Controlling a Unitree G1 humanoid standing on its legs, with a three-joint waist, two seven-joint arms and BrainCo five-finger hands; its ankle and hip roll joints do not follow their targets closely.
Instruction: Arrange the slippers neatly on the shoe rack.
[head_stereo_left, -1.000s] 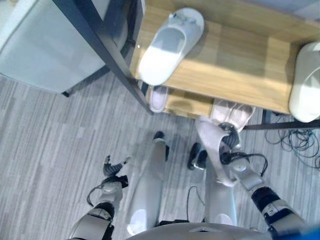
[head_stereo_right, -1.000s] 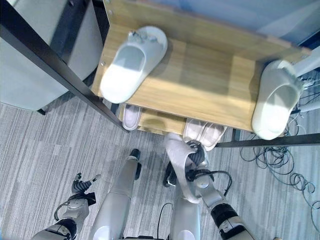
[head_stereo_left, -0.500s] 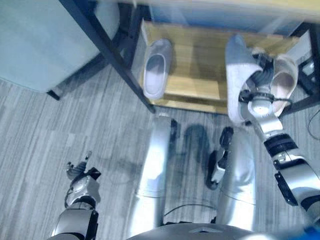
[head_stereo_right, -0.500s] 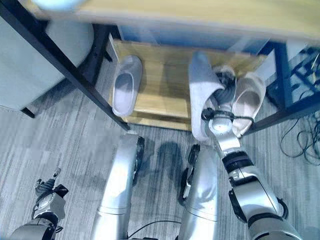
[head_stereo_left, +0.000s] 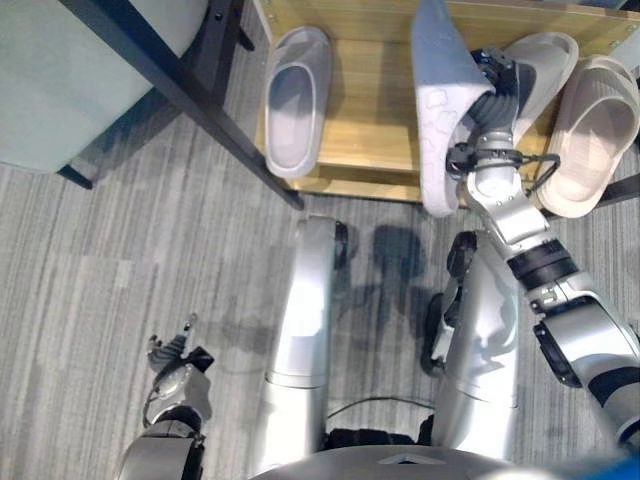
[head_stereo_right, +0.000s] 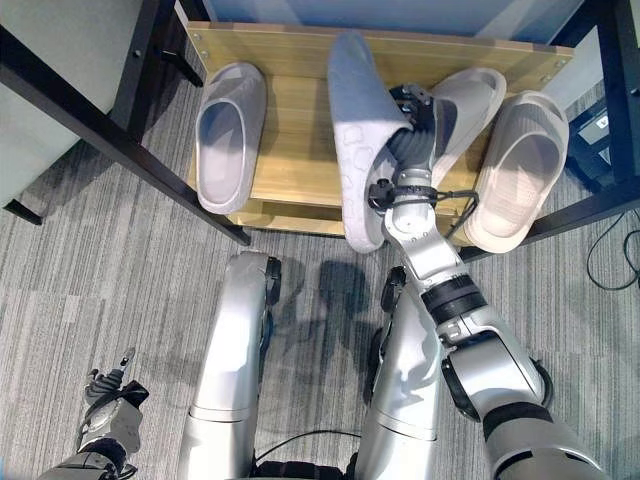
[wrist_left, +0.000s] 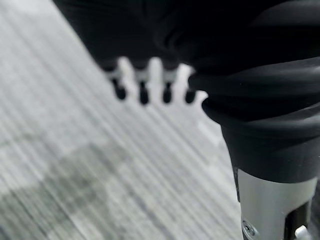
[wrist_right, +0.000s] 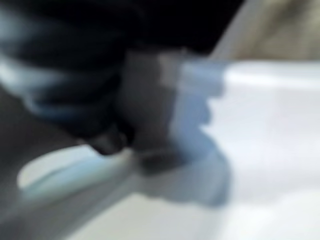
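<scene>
Right robot hand (head_stereo_left: 492, 105) reaches over the front edge of the shoe rack (head_stereo_left: 375, 120), its dark ribbed cover and curled fingers clamped on a grey slipper (head_stereo_left: 440, 105) held on its side, so the patterned sole faces the rack's left. The slipper's heel pokes past the rack's front edge; its toe points toward the back. In the left eye view the shelf is a pale wooden board with visible grain, framed by black metal posts. A second slipper (head_stereo_left: 296, 98), smooth and rounded with an open toe band, lies flat near the shelf's left edge, heel hanging slightly over the front. Two cream slippers sit at the right end: one ribbed slipper (head_stereo_left: 594, 118) by the right edge, and another (head_stereo_left: 545, 65) partly hidden behind the hand. Grey striped carpet (head_stereo_left: 110, 270) covers the floor in front.

The right eye view shows the left robot hand (head_stereo_right: 110, 397) low over the carpet, well apart from the rack, fingers relaxed and holding nothing.

The left wrist view shows that hand's dark-tipped fingers (wrist_left: 143, 92) in a loose row above the carpet.

The right wrist view shows pale slipper material (wrist_right: 265, 130) pressed close against the dark cover.
</scene>
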